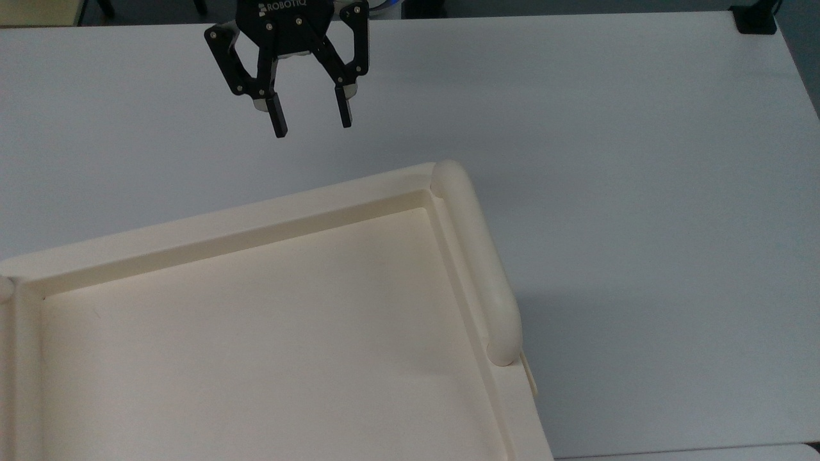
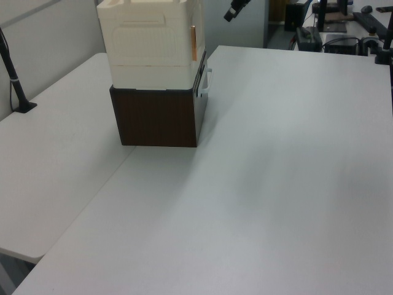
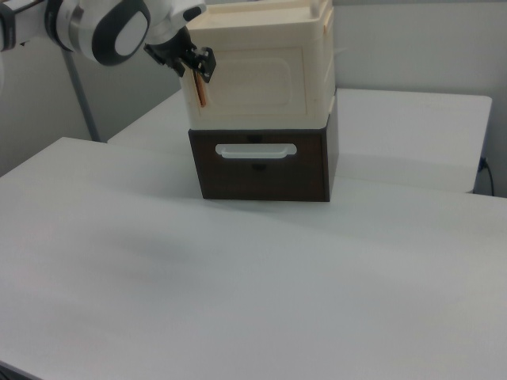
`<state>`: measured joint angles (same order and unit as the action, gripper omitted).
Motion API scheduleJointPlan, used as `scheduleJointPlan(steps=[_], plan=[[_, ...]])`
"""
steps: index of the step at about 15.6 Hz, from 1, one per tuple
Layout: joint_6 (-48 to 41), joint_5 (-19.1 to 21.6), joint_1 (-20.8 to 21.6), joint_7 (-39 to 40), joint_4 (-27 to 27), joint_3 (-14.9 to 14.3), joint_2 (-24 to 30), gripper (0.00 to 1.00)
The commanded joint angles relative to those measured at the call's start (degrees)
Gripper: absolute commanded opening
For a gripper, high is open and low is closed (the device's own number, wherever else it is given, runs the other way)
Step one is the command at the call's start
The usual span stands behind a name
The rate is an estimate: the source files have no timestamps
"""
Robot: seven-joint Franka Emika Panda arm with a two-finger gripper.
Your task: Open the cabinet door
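The cabinet [image 3: 261, 67] is a cream box standing on a dark brown drawer unit [image 3: 261, 170]. Its door [image 3: 257, 75], a cream panel with a raised border rim, faces the camera in the right view, with a copper-coloured strip [image 3: 200, 93] along the right view's left edge. In the top view the cabinet's recessed top [image 1: 256, 333] and the rounded tube rail [image 1: 477, 256] show. My gripper [image 1: 312, 127] hangs open and empty above the table, short of the cabinet's far edge. In the right view my gripper [image 3: 198, 62] is level with the door's upper left corner. A fingertip [image 2: 237, 10] shows at the left view's top.
The white table [image 1: 640, 160] spreads wide around the cabinet. The drawer unit has a white handle [image 3: 255, 150] below the door. A black clamp [image 1: 756, 22] sits at the table's far corner, and a black post [image 2: 15, 86] stands at the left view's left.
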<state>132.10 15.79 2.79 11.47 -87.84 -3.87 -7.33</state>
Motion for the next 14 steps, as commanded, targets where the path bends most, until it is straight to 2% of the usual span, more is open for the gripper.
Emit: scheduleJointPlan(steps=[1, 9, 12, 14], plan=[[5.09, 2.93, 0.29, 1.45, -0.49, 1.14, -1.19, 0.64], [15.01, 2.75, 0.38, 0.75, -0.41, 4.66, -4.35, 0.64], [18.36, 2.66, 1.08, 0.84, -0.41, 4.75, -5.41, 0.48], [19.24, 2.49, 1.17, 1.10, -0.41, 4.84, -6.11, 0.47]])
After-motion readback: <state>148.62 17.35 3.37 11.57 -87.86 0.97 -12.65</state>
